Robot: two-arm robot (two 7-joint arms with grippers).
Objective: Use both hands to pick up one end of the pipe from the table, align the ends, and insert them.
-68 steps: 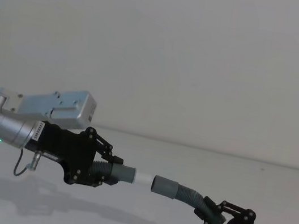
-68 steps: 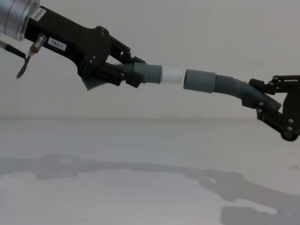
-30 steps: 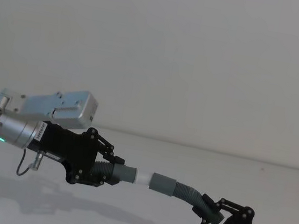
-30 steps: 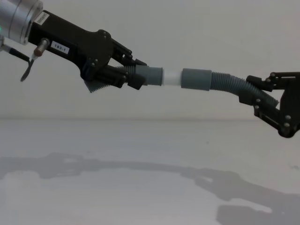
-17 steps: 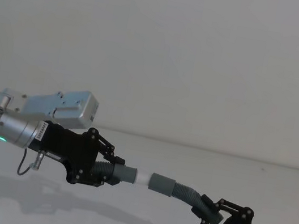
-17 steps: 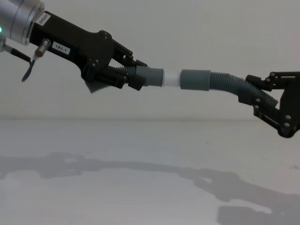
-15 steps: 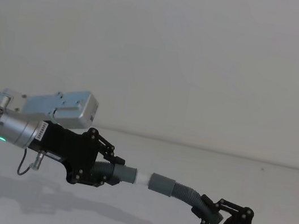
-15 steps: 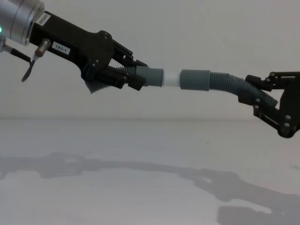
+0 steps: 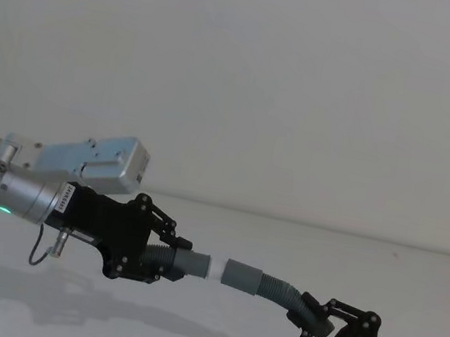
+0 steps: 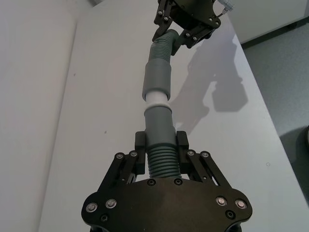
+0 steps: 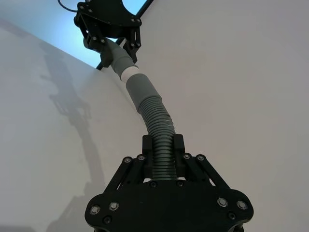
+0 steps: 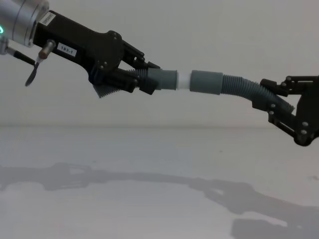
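**Two pipe ends, one thin white band to close**

Two claws hold the work in mid-air, well above the tabletop (image 12: 159, 164). The left claw (image 12: 142, 74) is clamped on the short piece (image 12: 162, 79); the right claw (image 12: 271, 102) grips the ribbed hose (image 12: 239, 87) on its ribs. The white tip (image 12: 183, 81) is partly inside the grey cuff (image 12: 207, 82), and only a narrow white band shows between them. From the left wrist view the two ends look nearly in line, though the hose bows behind the cuff. The insertion seems underway, not seated. My call: push straight along the shared axis, slowly, keep both grips firm, and level the right wrist so the flexible hose doesn't buckle and cock the cuff.
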